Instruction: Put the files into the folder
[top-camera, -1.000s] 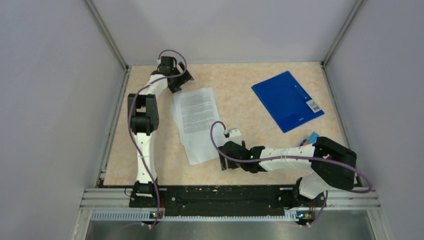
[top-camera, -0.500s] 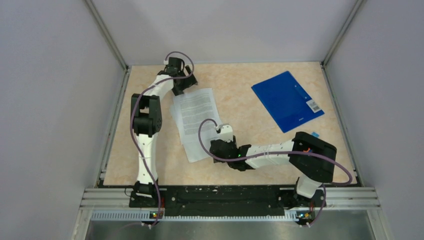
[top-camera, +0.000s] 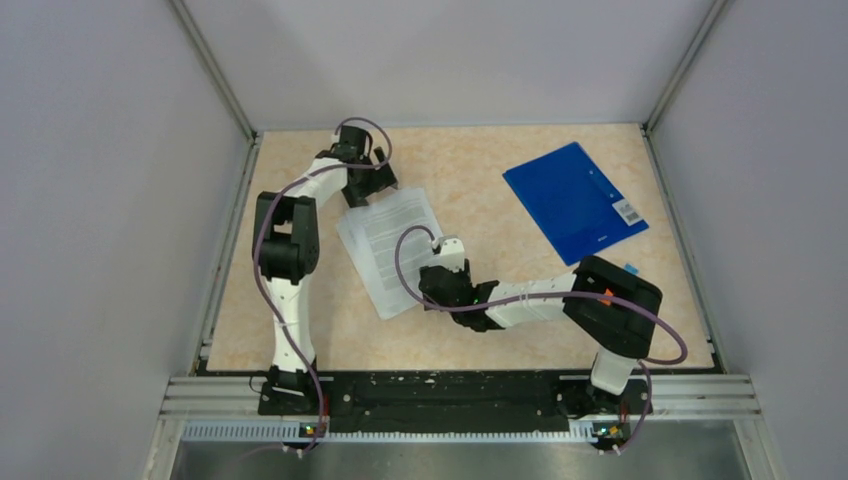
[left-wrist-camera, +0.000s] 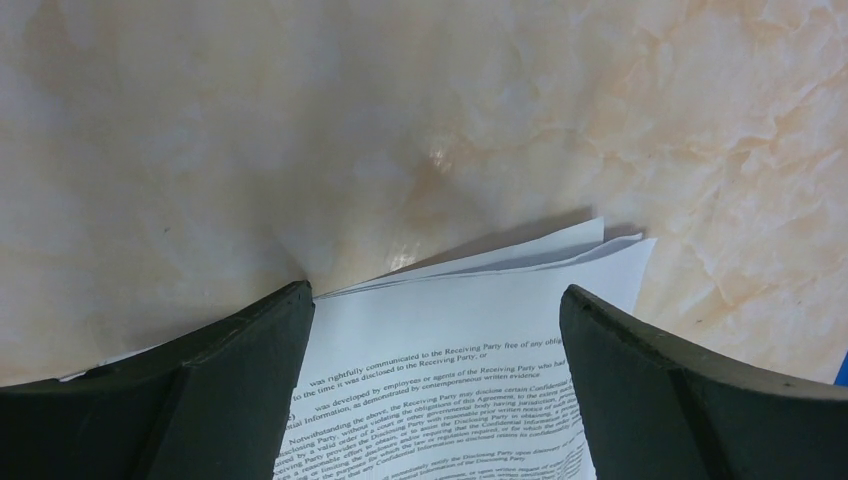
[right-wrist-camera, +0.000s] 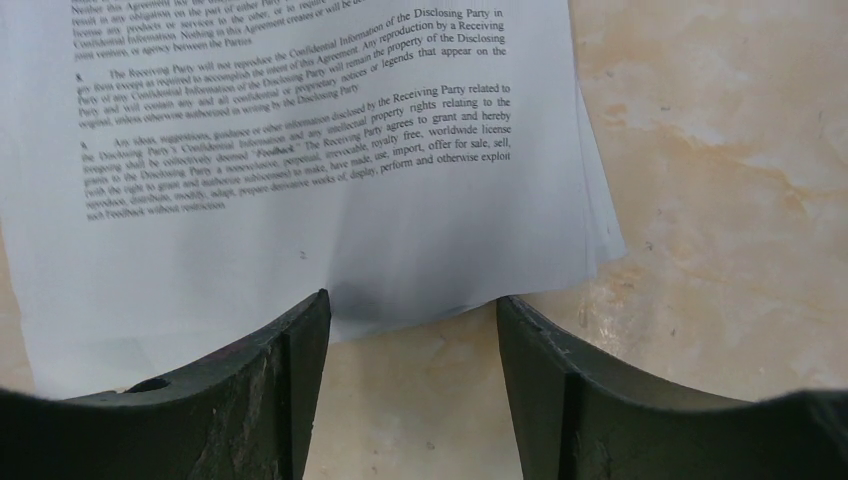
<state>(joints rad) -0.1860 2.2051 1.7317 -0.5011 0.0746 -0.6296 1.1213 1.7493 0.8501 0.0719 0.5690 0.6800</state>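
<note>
The files (top-camera: 390, 250), a loose stack of white printed sheets, lie left of the table's middle. My left gripper (top-camera: 375, 190) is open over their far edge; in the left wrist view the sheets (left-wrist-camera: 450, 350) lie between its fingers (left-wrist-camera: 230, 370). My right gripper (top-camera: 432, 285) is open at their near right corner; in the right wrist view the stack's edge (right-wrist-camera: 400, 270) bulges up between the fingers (right-wrist-camera: 270, 380). The blue folder (top-camera: 572, 200) lies closed at the far right with a white barcode label (top-camera: 627, 211).
A small orange-and-blue object (top-camera: 628, 268) peeks out by the right arm's elbow. Grey walls enclose the table on three sides, with a metal rail (top-camera: 450, 395) along the near edge.
The right gripper has moved left and forward to the papers' near corner. The left gripper has moved slightly toward the near side, over their far edge. The stack has shifted and is squeezed more compact.
</note>
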